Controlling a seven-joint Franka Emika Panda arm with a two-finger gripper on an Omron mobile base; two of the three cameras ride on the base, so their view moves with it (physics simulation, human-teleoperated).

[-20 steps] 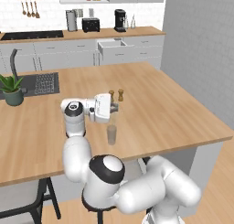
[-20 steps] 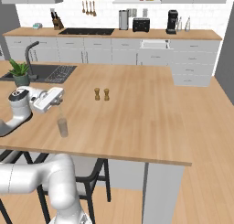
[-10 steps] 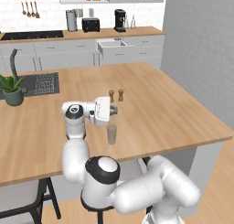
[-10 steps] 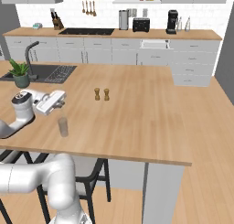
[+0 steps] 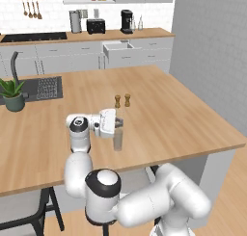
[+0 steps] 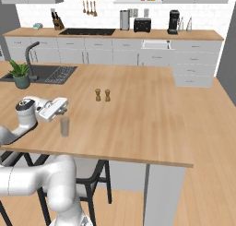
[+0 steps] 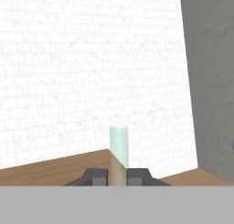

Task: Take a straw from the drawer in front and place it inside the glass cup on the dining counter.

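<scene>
Fingers (image 7: 97, 174) pinch the straw (image 7: 118, 150), which stands upright between them. The gripper (image 5: 117, 122) hangs just above the glass cup (image 5: 117, 139) on the dining counter (image 5: 183, 114). To finish well, with the straw's lower end already inside the cup, just release and back away.

Two small brown wooden shakers (image 5: 121, 100) stand side by side, close together, out on the light-wood top. A green potted plant in a dark round pot (image 5: 13, 95) sits beside a dark built-in sink (image 5: 40, 88) with a tall grey tap (image 5: 15, 65). On the far wall counter stand a black toaster (image 5: 95, 26), a black coffee machine (image 5: 126, 21) and a steel canister (image 5: 75, 21); wooden utensils (image 5: 31, 8) hang on the white brick wall.
</scene>
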